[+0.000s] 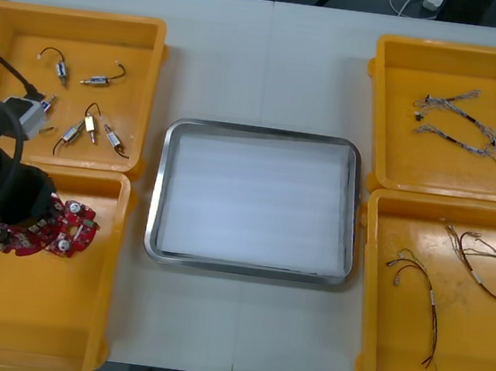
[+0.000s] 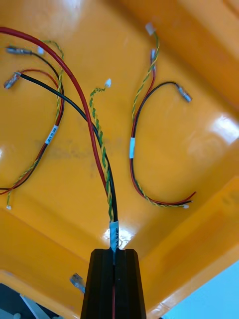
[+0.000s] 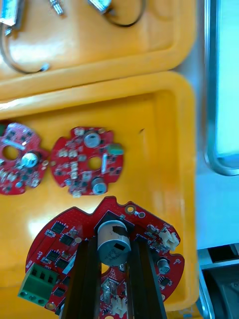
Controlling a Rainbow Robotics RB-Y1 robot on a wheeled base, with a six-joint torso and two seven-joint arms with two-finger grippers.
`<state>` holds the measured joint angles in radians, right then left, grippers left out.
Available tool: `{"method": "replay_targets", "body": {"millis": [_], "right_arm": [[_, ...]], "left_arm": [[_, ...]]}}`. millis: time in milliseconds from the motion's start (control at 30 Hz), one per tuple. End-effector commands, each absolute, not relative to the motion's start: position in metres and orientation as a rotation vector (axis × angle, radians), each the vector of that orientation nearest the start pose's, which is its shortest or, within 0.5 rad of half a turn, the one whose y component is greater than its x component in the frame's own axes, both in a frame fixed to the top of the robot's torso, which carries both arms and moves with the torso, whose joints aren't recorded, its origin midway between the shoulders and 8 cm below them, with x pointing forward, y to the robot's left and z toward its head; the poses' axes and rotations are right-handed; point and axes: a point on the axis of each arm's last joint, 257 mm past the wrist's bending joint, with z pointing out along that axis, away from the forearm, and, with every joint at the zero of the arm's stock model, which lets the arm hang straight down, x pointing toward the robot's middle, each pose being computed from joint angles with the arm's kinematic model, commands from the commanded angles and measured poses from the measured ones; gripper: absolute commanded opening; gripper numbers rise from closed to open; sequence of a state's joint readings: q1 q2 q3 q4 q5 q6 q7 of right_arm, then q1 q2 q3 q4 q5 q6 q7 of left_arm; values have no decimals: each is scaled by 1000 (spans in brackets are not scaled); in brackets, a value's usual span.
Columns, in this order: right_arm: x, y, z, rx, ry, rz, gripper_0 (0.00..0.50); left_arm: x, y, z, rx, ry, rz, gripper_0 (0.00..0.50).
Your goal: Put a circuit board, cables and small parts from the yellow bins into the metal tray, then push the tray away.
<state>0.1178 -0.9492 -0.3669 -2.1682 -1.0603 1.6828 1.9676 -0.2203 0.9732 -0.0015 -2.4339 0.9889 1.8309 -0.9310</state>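
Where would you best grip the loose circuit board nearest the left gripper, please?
Probably by a raised round metal part on the loose board, with the fingers coming straight down. It lies flat on the bin floor, and its thin rim offers no gap. The left gripper holds the held board that way.

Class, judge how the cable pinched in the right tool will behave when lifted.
Probably floppy: beyond the right tool the cable splits into thin curving strands that would dangle. Likely light, being so thin. Its loose ends may snag the neighbouring cable in the yellow bin. The left tool holds a circuit board.
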Motion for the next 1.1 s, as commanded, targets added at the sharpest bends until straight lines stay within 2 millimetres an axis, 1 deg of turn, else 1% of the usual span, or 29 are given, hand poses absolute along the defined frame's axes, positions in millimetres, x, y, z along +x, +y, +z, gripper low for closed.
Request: {"method": "replay_targets", "body": {"millis": [33,100,167,233,300,333,433,467,567,667,767,833,967,1000,1067,1100], "right_arm": [[347,-391,-162,-855,2545,-211,0],[346,-387,-158,-857,2549,-221,0],[341,-379,-156,-815,2575,-202,0],[348,-365,-148,-788,2539,-185,0],[352,-357,-142,-769,2516,-189,0],[353,-354,-141,-773,2507,-192,0],[353,-337,-137,-778,2484,-199,0],[353,-334,-137,-779,2481,-196,0],[355,-319,-133,-781,2464,-180,0],[358,-313,-130,-788,2452,-177,0],[362,-309,-128,-808,2439,-189,0],[364,-307,-127,-812,2434,-190,0],[373,-299,-116,-839,2392,-210,0],[374,-298,-114,-842,2387,-211,0],[376,-293,-108,-856,2362,-216,0],[376,-293,-107,-857,2359,-219,0]], "left_arm": [[354,256,-144,383,2640,65,0],[357,246,-142,397,2635,52,0],[362,233,-141,424,2631,36,0],[367,221,-139,444,2626,14,0],[372,209,-138,452,2624,-13,0],[373,205,-138,456,2625,-22,0],[385,184,-136,470,2618,-52,0],[387,181,-137,474,2619,-50,0],[398,164,-138,480,2620,-50,0],[407,149,-138,481,2620,-54,0],[417,127,-140,482,2623,-63,0],[423,118,-141,476,2623,-63,0],[433,93,-146,461,2629,-70,0],[434,89,-147,458,2628,-74,1],[438,75,-152,447,2630,-87,0],[439,72,-154,445,2629,-87,0]]}}
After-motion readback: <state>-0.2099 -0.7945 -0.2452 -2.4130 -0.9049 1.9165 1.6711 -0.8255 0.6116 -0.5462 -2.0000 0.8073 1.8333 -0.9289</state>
